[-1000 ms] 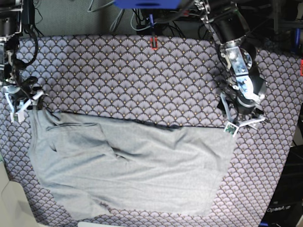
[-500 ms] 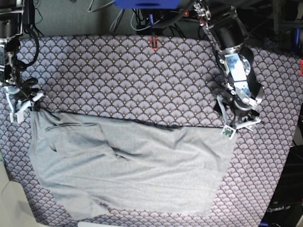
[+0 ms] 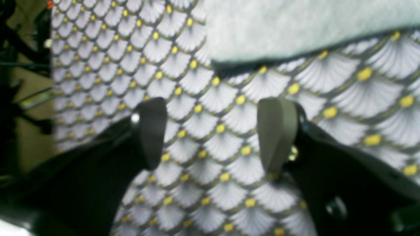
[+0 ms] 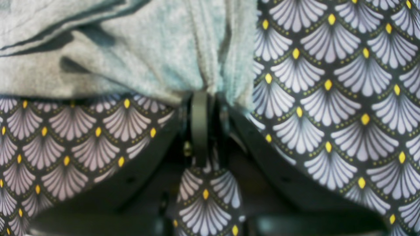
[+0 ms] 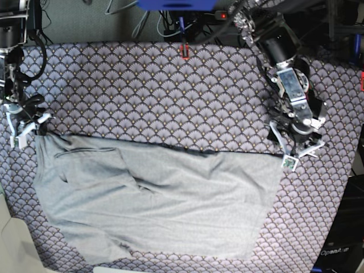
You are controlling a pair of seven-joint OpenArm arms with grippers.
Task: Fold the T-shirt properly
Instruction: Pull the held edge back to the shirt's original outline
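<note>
Arms reach down at both far corners of the T-shirt (image 5: 159,199): right gripper (image 4: 200,98) pinches its far-left corner; left gripper (image 3: 213,131) hovers spread beside its far-right corner.

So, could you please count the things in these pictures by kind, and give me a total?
Plain light grey knit T-shirt: 1
Purple fan-patterned tablecloth: 1
Robot end effectors: 2, the left end effector and the right end effector
Small red clip at the far table edge: 1
Total: 5
</note>
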